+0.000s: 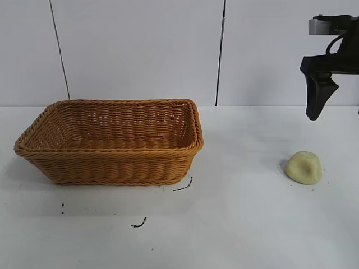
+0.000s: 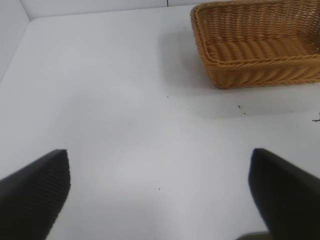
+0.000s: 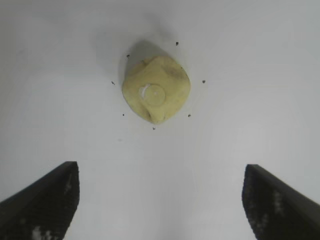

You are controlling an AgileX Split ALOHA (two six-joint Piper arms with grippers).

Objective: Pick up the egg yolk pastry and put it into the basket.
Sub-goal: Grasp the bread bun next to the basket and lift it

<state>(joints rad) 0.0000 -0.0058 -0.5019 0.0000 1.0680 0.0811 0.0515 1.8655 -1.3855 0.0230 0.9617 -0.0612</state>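
The egg yolk pastry (image 1: 304,167), a small pale yellow lump, lies on the white table at the right; it also shows in the right wrist view (image 3: 156,89). The orange-brown wicker basket (image 1: 112,143) stands at the left and is empty; its corner shows in the left wrist view (image 2: 255,45). My right gripper (image 1: 315,115) hangs above the pastry, well clear of it, with its jaws wide open and empty (image 3: 160,200). My left gripper (image 2: 160,192) is open and empty over bare table, away from the basket; it is out of the exterior view.
Small dark marks (image 1: 138,224) dot the table in front of the basket. White wall panels stand behind the table. Open table lies between basket and pastry.
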